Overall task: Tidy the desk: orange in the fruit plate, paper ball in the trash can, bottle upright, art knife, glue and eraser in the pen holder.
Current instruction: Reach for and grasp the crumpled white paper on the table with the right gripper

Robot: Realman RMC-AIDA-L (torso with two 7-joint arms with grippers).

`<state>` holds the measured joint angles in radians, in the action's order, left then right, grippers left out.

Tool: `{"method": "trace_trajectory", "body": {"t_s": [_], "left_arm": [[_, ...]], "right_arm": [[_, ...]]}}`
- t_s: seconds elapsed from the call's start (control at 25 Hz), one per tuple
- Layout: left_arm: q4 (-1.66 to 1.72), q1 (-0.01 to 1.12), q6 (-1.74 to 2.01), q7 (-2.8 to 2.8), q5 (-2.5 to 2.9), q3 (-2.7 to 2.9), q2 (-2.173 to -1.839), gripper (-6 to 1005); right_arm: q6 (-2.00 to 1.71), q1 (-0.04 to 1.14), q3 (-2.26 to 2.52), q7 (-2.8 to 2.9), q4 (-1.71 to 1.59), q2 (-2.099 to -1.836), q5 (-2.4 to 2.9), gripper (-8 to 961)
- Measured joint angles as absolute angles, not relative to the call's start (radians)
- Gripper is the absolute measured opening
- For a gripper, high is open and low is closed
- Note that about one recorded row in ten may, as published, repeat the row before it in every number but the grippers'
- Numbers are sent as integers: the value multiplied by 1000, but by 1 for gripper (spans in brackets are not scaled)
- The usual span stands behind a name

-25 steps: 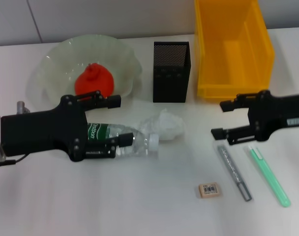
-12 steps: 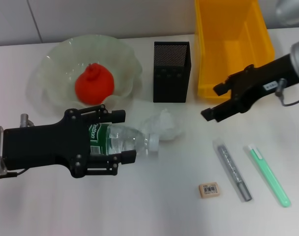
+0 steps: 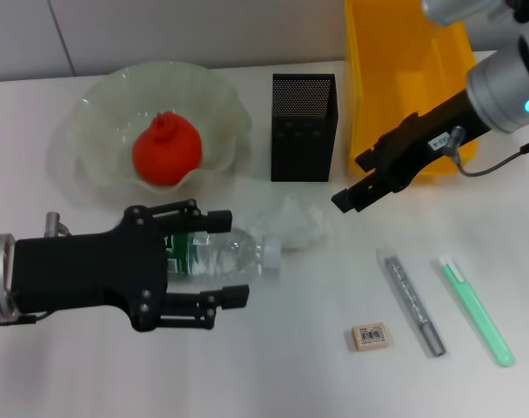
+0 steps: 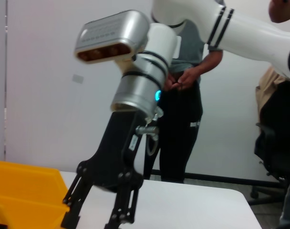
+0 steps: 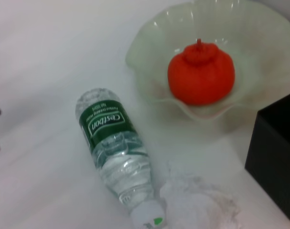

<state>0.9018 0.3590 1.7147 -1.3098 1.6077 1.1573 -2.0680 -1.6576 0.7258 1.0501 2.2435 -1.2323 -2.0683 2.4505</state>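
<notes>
Clear plastic, the bottle [image 3: 219,254] lies flat near the counter's middle, its cap pointing to the right edge. The left gripper [image 3: 223,259] is right over it, fingers spread on both sides, not squeezing. The right gripper [image 3: 354,180], fingers apart, is up to the right of the paper ball [image 3: 291,220], which touches the cap.

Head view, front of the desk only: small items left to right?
Small beige rectangular eraser with barcode sticker → grey metallic stick-shaped tool → pale green plastic pen-shaped tool.
</notes>
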Motion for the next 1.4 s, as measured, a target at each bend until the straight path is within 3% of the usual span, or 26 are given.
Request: {"method": "trace_trajectory", "body": {"t_s": [1.4], "left_arm": [[900, 358, 1710, -1308, 1608, 1191, -2069, 818]], "right_arm": [[-1331, 813, 1252, 2170, -938, -2080, 2438, 770]]}}
